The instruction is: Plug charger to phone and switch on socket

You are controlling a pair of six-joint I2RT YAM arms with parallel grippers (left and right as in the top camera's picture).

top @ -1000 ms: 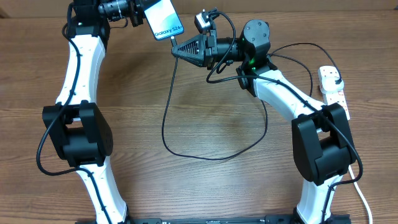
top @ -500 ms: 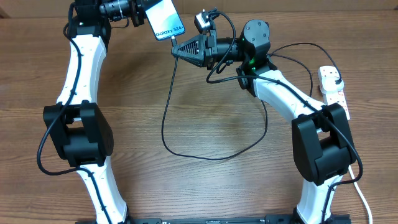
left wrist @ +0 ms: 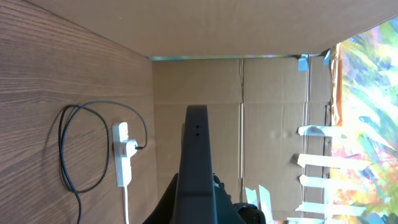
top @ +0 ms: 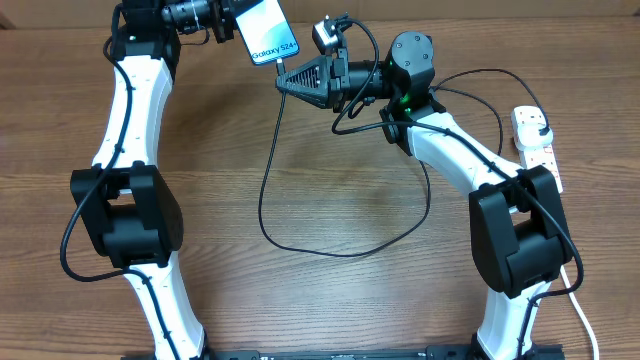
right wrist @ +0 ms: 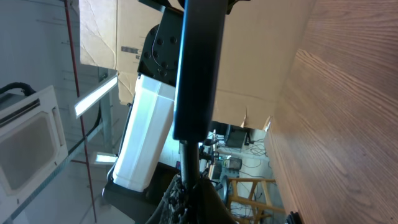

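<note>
The phone (top: 266, 30), cyan screen up, is held off the table at the back by my left gripper (top: 238, 24), which is shut on its upper end. My right gripper (top: 284, 78) is shut on the charger's connector tip, which meets the phone's lower edge. Whether the tip is seated I cannot tell. In the right wrist view the phone (right wrist: 199, 68) shows edge-on, with the charger's tip (right wrist: 186, 155) rising from my right gripper (right wrist: 189, 190). The charger cable (top: 268, 215) loops over the table to the socket (top: 540, 150) at the right. In the left wrist view the phone (left wrist: 197, 155) rises from my left gripper (left wrist: 197, 208).
The white power strip (left wrist: 121, 158) with the white plug (left wrist: 132, 148) in it lies by the table's right edge, its white cord (top: 583, 315) running toward the front. Cardboard walls (left wrist: 273, 87) stand behind the table. A small white camera (top: 326, 36) rides on the right wrist.
</note>
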